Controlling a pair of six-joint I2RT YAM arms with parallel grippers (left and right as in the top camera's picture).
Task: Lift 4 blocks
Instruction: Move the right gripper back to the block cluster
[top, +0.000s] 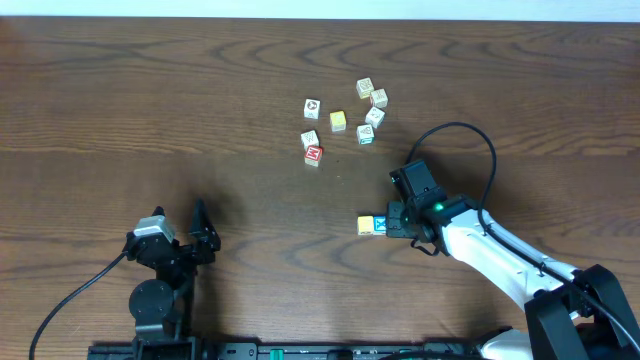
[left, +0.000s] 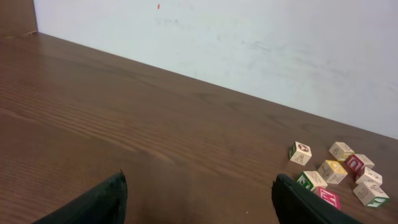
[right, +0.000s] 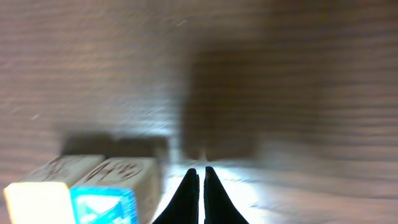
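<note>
right gripper (right: 200, 186): clenched on nothing; in the wrist view we saw its two fingers pressed tip to tip, low over the table (top: 120, 100).
why shut and empty: we judged it either between grasps or set to nudge; the pictures did not settle which.
blue block (top: 381, 226): just beside the right gripper's tips, not between them, and it appeared to rest on the table.
yellow-orange block (top: 366, 226): touching the blue block on the side away from the gripper; we read the pair as set side by side as the start of a row.
right arm: stretched in from the near right corner, its cable looped above it.
red block (top: 314, 154): well apart from the pair, at the near edge of the cluster (top: 374, 115).
fourth block: a whitish one; we could not tell it from the other pale cubes in the cluster.
left gripper (left: 199, 202): released, jaws wide with bare table between them, parked near its base, well away from every block; we judged it idle so the right arm had room.
task: no block was off the table.
</note>
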